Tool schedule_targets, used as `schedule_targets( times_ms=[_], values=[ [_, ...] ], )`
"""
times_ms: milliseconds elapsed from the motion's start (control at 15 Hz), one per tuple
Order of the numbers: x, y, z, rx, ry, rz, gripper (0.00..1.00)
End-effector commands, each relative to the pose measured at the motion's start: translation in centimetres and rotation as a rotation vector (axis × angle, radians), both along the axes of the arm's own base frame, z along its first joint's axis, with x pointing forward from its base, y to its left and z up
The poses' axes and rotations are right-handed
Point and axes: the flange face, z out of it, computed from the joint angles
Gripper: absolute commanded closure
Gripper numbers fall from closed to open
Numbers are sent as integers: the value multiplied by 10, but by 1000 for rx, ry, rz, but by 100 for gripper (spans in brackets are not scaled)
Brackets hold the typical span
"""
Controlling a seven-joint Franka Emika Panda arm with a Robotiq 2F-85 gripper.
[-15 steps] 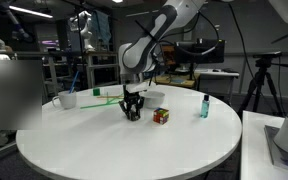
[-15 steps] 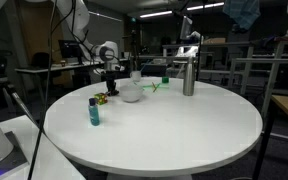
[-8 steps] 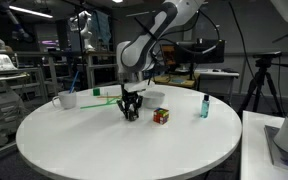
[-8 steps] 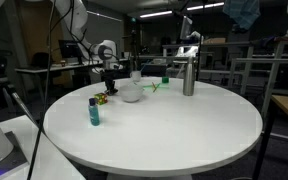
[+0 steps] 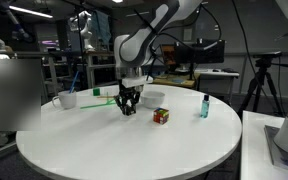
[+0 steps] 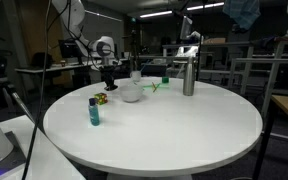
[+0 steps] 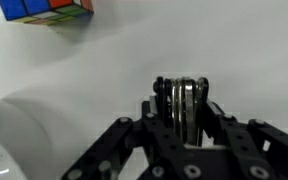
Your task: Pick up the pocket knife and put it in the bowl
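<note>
My gripper (image 7: 181, 112) is shut on the pocket knife (image 7: 181, 95), a dark oblong with metal layers that stands upright between the fingers. In both exterior views the gripper (image 5: 128, 104) (image 6: 111, 88) hangs just above the round white table. The white bowl (image 6: 131, 94) sits on the table right beside the gripper. In the wrist view its rim (image 7: 4, 140) fills the lower left corner. The knife is too small to make out in the exterior views.
A multicoloured puzzle cube (image 5: 161, 116) (image 7: 46, 8) lies close to the gripper. A blue bottle (image 5: 204, 106) (image 6: 94, 111) stands nearer the table edge. A white cup with a blue item (image 5: 68, 99) and a tall silver flask (image 6: 188, 75) stand further off.
The gripper has risen a little off the table with the knife in it and has shifted slightly sideways. The bowl and the cube have not moved.
</note>
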Motion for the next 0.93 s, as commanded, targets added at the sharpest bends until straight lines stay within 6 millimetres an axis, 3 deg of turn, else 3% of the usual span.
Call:
schedule_targets(
  times_ms=[0,867],
  values=[
    [-5,-4,25,-37,-24,-18,80],
    [-19,-64,75,-83,-84,-153,80]
  ],
)
